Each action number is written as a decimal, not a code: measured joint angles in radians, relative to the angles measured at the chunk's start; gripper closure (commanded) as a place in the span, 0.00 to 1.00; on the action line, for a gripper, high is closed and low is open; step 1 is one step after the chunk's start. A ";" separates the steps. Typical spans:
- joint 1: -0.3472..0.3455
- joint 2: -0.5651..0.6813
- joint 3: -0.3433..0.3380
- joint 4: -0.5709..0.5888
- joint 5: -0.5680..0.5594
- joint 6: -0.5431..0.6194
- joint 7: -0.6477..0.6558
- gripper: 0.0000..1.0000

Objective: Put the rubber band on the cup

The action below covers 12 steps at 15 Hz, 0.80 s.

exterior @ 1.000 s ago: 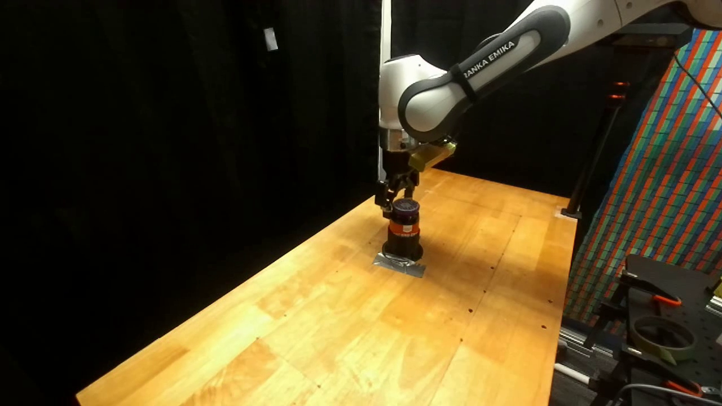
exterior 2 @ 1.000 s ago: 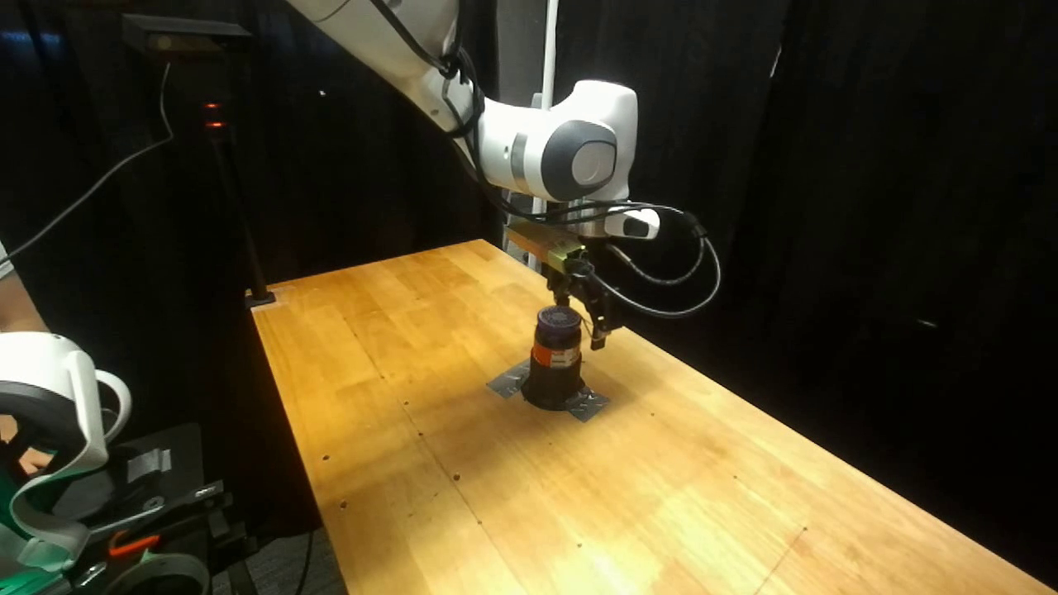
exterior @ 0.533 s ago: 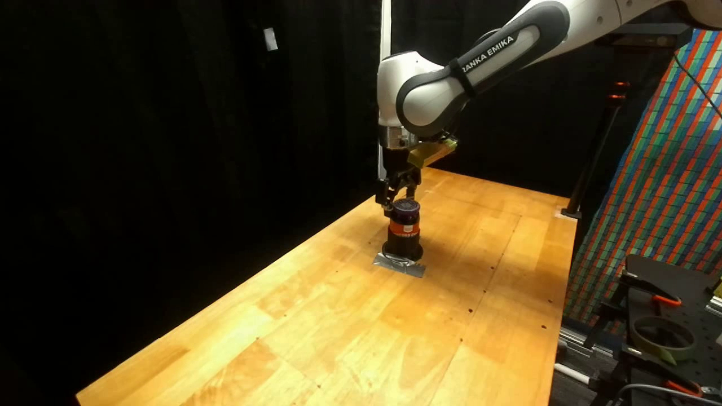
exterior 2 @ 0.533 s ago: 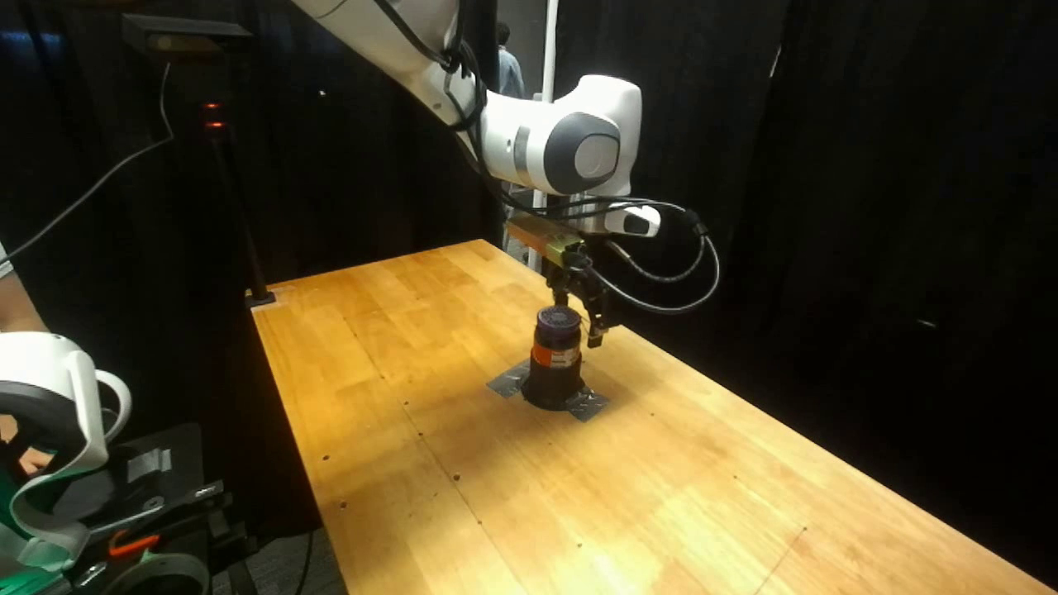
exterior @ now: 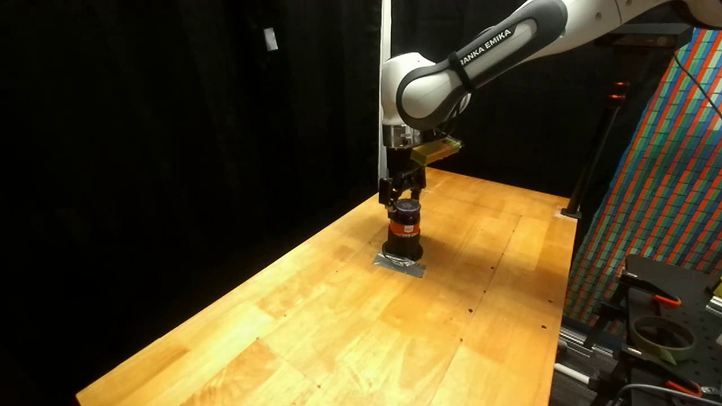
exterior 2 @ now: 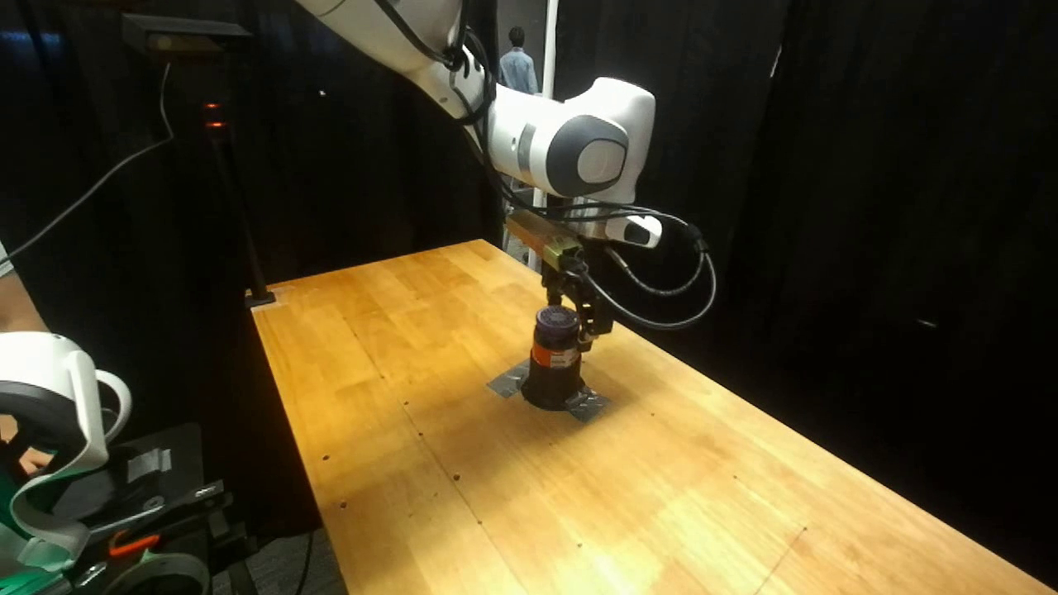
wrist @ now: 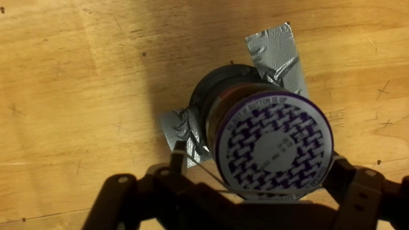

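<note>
Rubber, as a thin band [wrist: 271, 192], is strung across the wide-set gripper [wrist: 259, 157], presumably so the cup [wrist: 274, 147] can be encircled.

One cup [exterior 2: 555, 355]; beneath it, one worktop [exterior: 316, 338]; at its foot, two strips of silver tape [wrist: 277, 54]. Just beside the cup, one claw [wrist: 259, 161] with two fingers [wrist: 179, 164] and, strung between these, one rubber band [wrist: 268, 192]. Beyond the cup, one dark post [exterior: 593, 155] with two red lights [exterior: 617, 96], and in an exterior view one person [exterior 2: 518, 70]. Well apart from the cup, in an exterior view, one tape roll [exterior: 683, 349].
</note>
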 measured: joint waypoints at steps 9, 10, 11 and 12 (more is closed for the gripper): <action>-0.025 -0.047 0.002 -0.058 0.065 0.000 -0.056 0.00; -0.025 -0.054 0.003 -0.069 0.065 0.000 -0.060 0.00; -0.024 -0.061 0.004 -0.081 0.065 0.000 -0.063 0.00; -0.023 -0.070 0.005 -0.096 0.065 0.002 -0.066 0.00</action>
